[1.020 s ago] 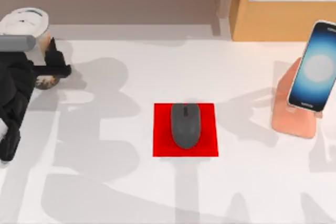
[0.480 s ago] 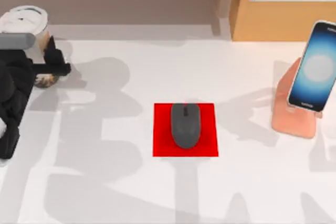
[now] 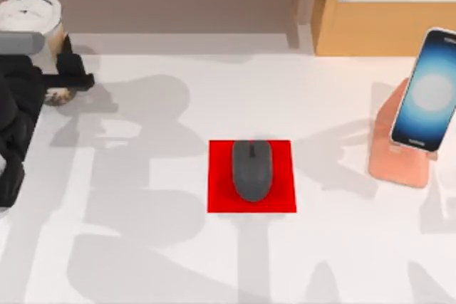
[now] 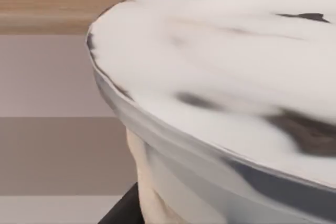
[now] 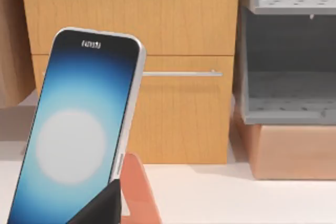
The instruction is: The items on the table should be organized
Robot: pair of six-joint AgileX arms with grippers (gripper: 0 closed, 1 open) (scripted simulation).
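White table [image 3: 142, 247] spreads wide under me, with a wooden cabinet [image 3: 388, 26] standing at the back.

My left gripper [image 3: 63, 69] is at the far left of the table, and its jaws are closed around the milk tea cup [image 3: 32, 19]. The cup sits right between my fingers, and in my left wrist view its white lid [image 4: 226, 72] is very close up. I think I am in the middle of moving the cup to its spot. I cannot tell if its bottom is touching the table.

Two jobs look done to me. The mouse [image 3: 251, 169] lies on the red mat [image 3: 219, 197], well away from my left jaws, toward the middle of the table. The smartphone [image 3: 425, 90] leans on the pink stand [image 3: 395, 161], far off at the right side.

My right gripper [image 5: 102, 205] is just in front of the phone and stand, with one dark finger showing. I cannot tell if those jaws are wide or closed.

So the cup looks like the last thing left. Nothing stands near it to bump.
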